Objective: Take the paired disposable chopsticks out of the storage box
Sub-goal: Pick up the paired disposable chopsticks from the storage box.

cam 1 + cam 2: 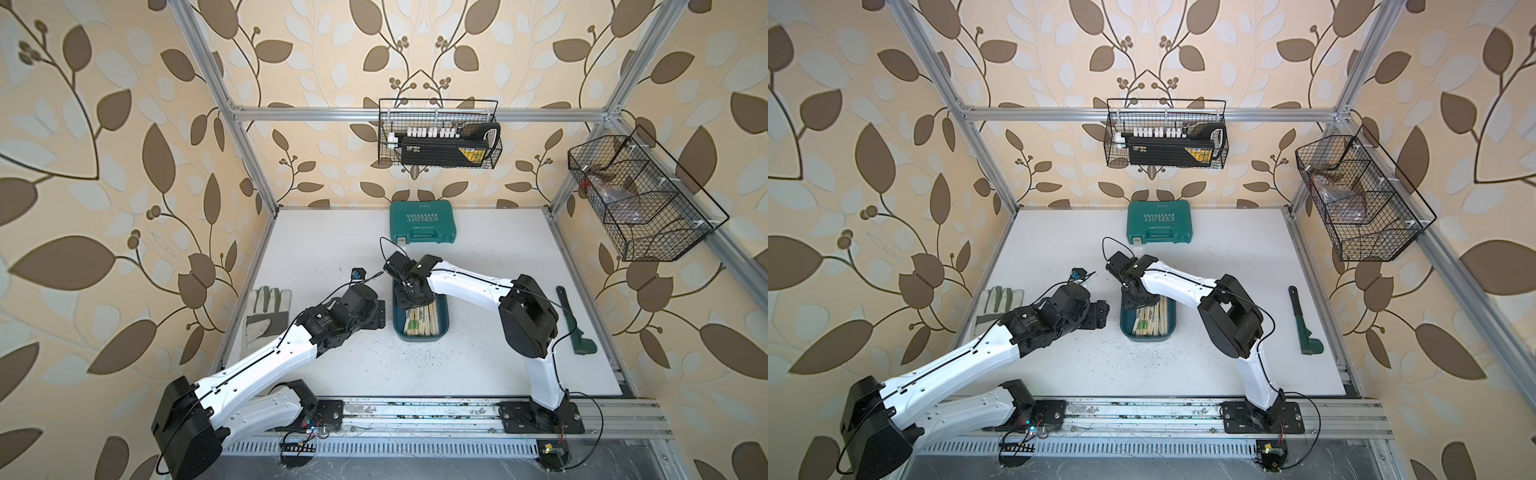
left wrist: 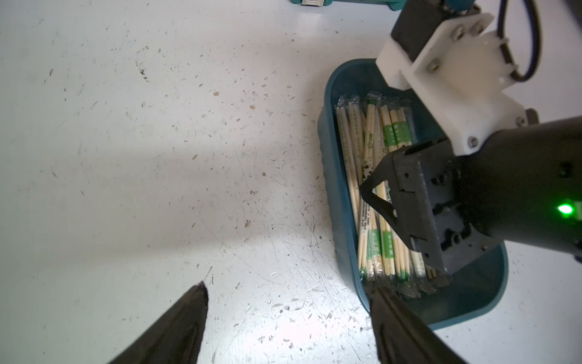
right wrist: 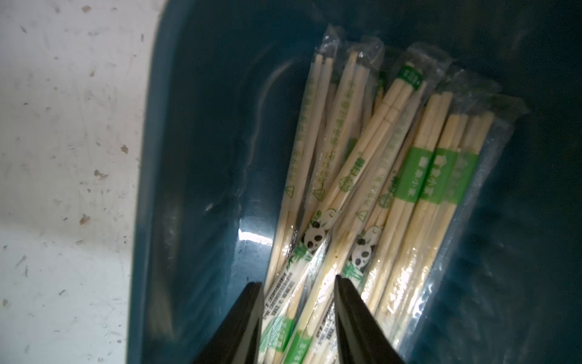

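The storage box (image 1: 444,321) (image 1: 1148,338) is a dark teal tray at mid-table. The paired disposable chopsticks (image 1: 422,323) (image 1: 1150,323) (image 2: 371,151) (image 3: 378,164) lie heaped inside it in clear wrappers with green print. My right gripper (image 1: 415,305) (image 1: 1138,305) (image 3: 297,280) reaches down into the far end of the box (image 3: 204,141). Its fingers are closing around a few wrapped pairs that still lie on the heap. My left gripper (image 1: 380,316) (image 1: 1102,311) (image 2: 287,286) stands open and empty over the table just left of the box (image 2: 472,302).
A green tool case (image 1: 422,222) lies behind the box. A work glove (image 1: 268,316) is at the table's left edge, and a green wrench (image 1: 575,320) is at the right. Black wire baskets (image 1: 440,133) (image 1: 640,195) hang on the back and right frame.
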Robot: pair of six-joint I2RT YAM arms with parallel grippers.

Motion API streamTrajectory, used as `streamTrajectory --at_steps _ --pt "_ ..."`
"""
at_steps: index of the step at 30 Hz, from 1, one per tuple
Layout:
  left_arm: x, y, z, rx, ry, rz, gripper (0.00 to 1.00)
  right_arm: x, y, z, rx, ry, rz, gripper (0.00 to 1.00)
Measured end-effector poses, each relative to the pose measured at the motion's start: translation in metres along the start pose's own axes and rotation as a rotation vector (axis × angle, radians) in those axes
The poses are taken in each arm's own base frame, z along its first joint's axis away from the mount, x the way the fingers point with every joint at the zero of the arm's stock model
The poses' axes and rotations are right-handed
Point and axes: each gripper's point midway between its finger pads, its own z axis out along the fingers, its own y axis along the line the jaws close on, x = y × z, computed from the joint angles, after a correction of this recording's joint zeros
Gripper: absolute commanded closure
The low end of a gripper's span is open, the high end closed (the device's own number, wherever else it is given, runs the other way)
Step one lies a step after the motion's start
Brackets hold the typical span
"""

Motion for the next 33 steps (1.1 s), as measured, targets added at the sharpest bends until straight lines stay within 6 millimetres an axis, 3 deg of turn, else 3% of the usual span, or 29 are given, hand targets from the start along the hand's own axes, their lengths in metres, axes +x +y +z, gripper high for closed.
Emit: streamTrajectory --at_steps 6,14,33 --pt "0.0 0.0 0.0 0.0 0.001 0.0 0.16 -0.004 -0.003 0.004 -0.001 -0.001 0.028 0.61" --pt "0.0 0.0 0.001 -0.001 0.002 0.001 0.16 0.001 -0.002 0.024 0.014 0.031 0.039 0.66" --pt "0.002 0.001 0.003 -0.008 0.011 0.004 0.14 -0.006 0.002 0.025 -0.021 0.018 0.082 0.87"
